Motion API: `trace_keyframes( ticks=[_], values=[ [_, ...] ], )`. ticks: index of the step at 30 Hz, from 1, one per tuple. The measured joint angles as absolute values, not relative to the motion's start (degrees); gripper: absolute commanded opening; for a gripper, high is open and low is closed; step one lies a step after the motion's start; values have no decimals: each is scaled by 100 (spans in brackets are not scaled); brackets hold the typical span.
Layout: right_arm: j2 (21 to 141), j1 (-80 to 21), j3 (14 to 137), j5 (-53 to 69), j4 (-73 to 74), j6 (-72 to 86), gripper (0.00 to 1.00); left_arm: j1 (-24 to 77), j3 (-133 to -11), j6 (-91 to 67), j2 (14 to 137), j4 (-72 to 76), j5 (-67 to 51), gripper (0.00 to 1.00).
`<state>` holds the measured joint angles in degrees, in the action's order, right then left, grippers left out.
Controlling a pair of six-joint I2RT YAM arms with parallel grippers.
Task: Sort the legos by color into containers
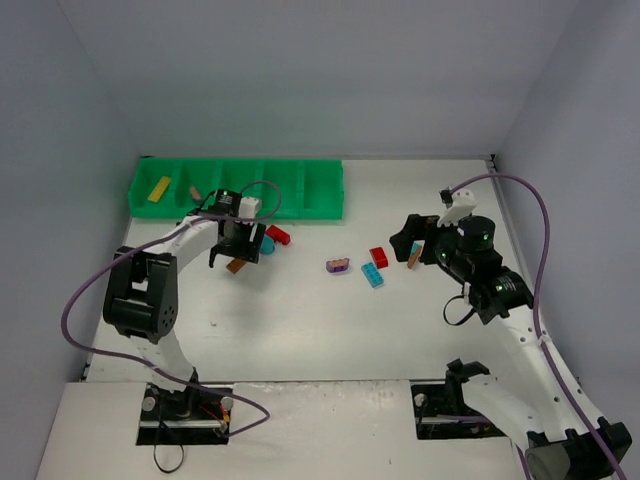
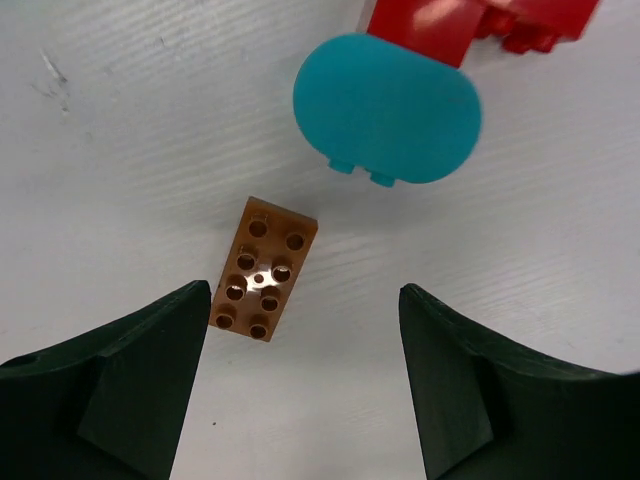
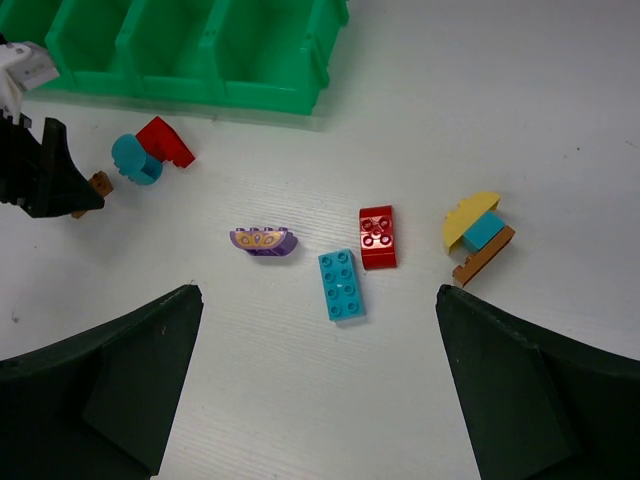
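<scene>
Roughly, largest item first, as my screens show it.

Bench: white, carrying everything below.

Green tray: at the far left, five open compartments in a row. I count a yellow brick in the end compartment and a small pinkish-brown piece in the next one. My left arm partly hides the middle compartments, and the rest look bare.

Left fingers: spread wide and grasping nothing, poised over a brown brick that lies flat on the bench between them, nearer one finger.

Right fingers: fully spread and empty, held above the loose pile.

Bricks not yet sorted:
- a round teal piece touching a red brick, just beyond the brown one
- a purple piece
- a cyan brick
- a second red brick
- a little stack of yellow, cyan and brown

My reckoning: two pieces are filed and most of the job remains, with the brown brick the likely next pick.
</scene>
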<state>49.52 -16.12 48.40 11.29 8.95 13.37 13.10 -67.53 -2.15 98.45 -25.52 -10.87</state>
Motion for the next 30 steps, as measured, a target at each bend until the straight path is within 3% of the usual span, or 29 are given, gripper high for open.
trace_keyframes(
  ticks=[2, 6, 9, 10, 11, 14, 21, 30],
  values=[
    [4952, -1612, 4840, 1129, 895, 1337, 100, 1306, -6755, -174, 10086, -2587, -1044, 69],
    [4912, -1612, 4840, 1129, 895, 1337, 100, 1308, -6761, -102, 10429, -2659, -908, 59],
    [4864, -1612, 4840, 1129, 895, 1339, 100, 1319, -6792, -84, 10444, -2689, -873, 40],
    [4853, -1612, 4838, 1129, 895, 1339, 100, 1319, -6792, -82, 10449, -2694, -862, 25],
    [4845, -1612, 4838, 1129, 895, 1339, 100, 1319, -6792, -97, 10449, -2696, -867, 17],
    [4840, -1612, 4836, 1129, 895, 1339, 100, 1319, -6792, -64, 10427, -2703, -882, 3],
    [4842, -1612, 4836, 1129, 895, 1337, 100, 1317, -7041, -91, 10204, -2836, -733, 2],
    [4842, -1612, 4823, 1111, 895, 1337, 100, 1186, -9325, -152, 10418, -2453, -294, 2]
  ],
)
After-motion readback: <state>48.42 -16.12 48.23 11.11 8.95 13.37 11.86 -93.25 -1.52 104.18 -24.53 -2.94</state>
